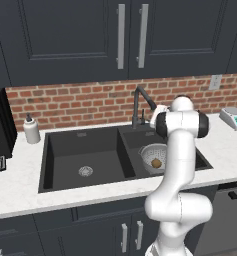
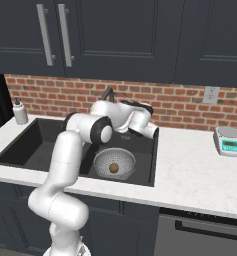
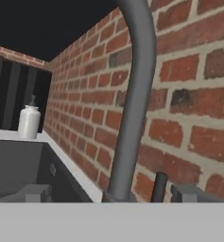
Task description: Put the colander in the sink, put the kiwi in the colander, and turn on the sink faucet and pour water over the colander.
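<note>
The silvery perforated colander stands in the right basin of the black sink. The brown kiwi lies inside it. The dark gooseneck sink faucet rises behind the basins against the brick wall. In the hand view my gripper is open, close to the faucet. One fingertip shows on each side of the stem's foot. The small side lever stands just right of the stem. No water shows at the spout.
A white soap dispenser stands on the counter left of the sink. A kitchen scale sits at the right. A black appliance is at the far left. Dark cabinets hang overhead.
</note>
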